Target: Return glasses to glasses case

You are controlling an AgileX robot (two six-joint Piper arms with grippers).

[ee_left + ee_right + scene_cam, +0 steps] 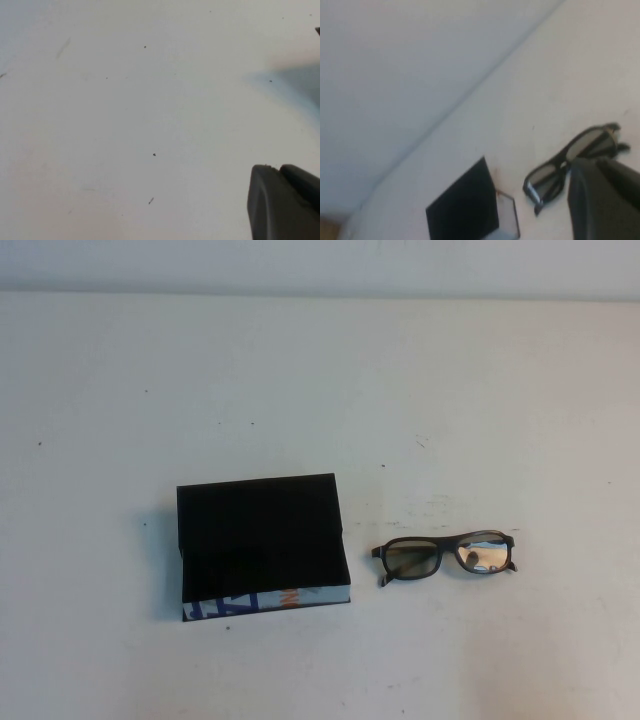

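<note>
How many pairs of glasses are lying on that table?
1. The glasses lie on the white table, apart from and to the right of the black glasses case. Whether the case hides another pair cannot be told.

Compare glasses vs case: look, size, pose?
The case is a boxy block with a printed front; the glasses are a thin frame with reflective lenses. The case is larger. The case sits left, the glasses right, apart. Both are dark and rest on the table.
</note>
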